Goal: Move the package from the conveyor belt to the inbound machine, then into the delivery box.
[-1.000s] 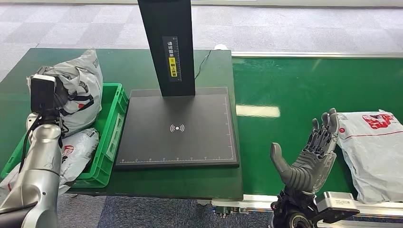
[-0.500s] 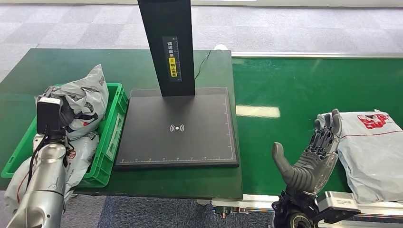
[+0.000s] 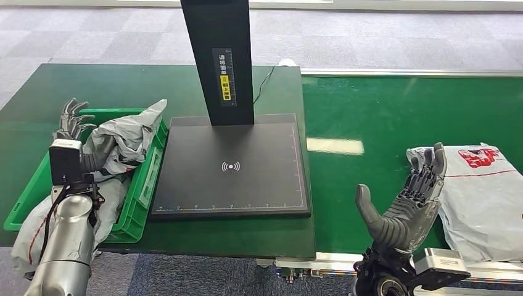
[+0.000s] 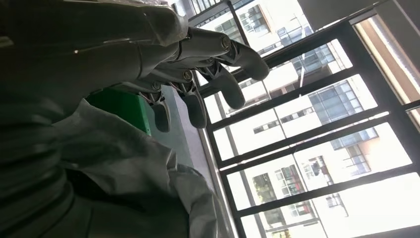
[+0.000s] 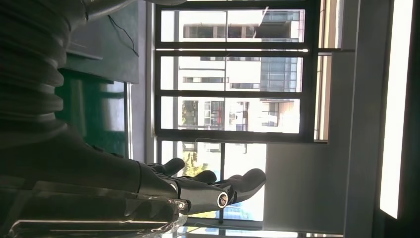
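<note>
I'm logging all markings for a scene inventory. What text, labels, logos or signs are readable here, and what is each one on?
Yellow-and-white label on the black post of the inbound machine: Chinese characters, too small to read reliably.
White wireless-signal symbol on the machine's black pad; no words.
Red print on the package on the conveyor belt: too blurred to read.
Markings on the bags in the green delivery box: unreadable.
</note>
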{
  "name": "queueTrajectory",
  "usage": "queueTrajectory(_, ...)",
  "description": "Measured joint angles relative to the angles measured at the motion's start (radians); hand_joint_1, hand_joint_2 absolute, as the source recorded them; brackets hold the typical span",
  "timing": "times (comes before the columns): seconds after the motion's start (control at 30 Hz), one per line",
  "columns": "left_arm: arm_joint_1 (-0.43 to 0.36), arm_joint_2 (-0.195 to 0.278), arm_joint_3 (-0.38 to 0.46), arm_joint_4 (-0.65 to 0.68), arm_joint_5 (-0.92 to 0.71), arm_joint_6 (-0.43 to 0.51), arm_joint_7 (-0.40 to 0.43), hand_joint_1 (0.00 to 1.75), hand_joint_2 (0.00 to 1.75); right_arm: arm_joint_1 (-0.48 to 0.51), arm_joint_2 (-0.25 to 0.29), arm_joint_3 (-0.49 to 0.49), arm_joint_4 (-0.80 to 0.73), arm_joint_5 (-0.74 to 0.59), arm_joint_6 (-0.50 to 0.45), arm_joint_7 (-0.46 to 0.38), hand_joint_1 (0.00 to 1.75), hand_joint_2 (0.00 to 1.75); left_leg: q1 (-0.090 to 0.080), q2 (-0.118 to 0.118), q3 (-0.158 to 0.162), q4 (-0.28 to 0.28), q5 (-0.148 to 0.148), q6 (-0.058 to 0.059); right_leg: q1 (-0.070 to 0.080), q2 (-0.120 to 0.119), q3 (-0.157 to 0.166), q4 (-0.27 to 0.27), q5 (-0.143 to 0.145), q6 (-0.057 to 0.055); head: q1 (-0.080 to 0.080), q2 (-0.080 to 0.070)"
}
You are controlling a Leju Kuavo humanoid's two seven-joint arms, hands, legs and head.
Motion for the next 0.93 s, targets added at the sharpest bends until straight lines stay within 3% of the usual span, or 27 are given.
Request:
queueTrajectory(0.13,0.005,-0.002,-0.006,-0.139,0.015,-0.034,0.085,0.0,1.75,0.001,0.0,-0.001,0.0,0.0,0.002,0.0,0.0,1.75,0.0,0.0,-0.001,0.0,0.0,0.0,0.0,0.0,-0.001,0.0,0.0,0.0,0.0,0.0)
queueTrajectory(0.3,-0.06,0.006,-0.027,-0.222,0.001,-0.043,0.135,0.0,1.75,-0.001,0.0,-0.001,0.002,0.001,0.006,0.0,0.0,1.75,0.0,0.0,-0.001,0.0,0.0,0.0,0.0,-0.001,0.0,0.0,0.0,0.0,0.0,0.0)
queueTrajectory(0.6,-0.082,0.036,-0.034,-0.297,0.04,-0.041,0.129,0.0,1.75,-0.008,-0.001,-0.001,0.015,0.001,0.009,0.0,0.0,1.75,0.001,0.0,-0.001,0.0,0.0,0.0,0.001,-0.001,-0.001,0.0,0.0,0.0,0.0,0.0)
queueTrajectory(0.93,-0.063,0.059,0.003,-0.463,0.246,-0.049,0.077,0.0,1.75,-0.011,-0.006,-0.001,0.024,0.0,0.0,0.0,0.0,1.75,0.001,0.0,-0.002,0.0,0.0,0.0,0.001,-0.001,-0.001,0.0,0.0,0.0,0.0,0.0)
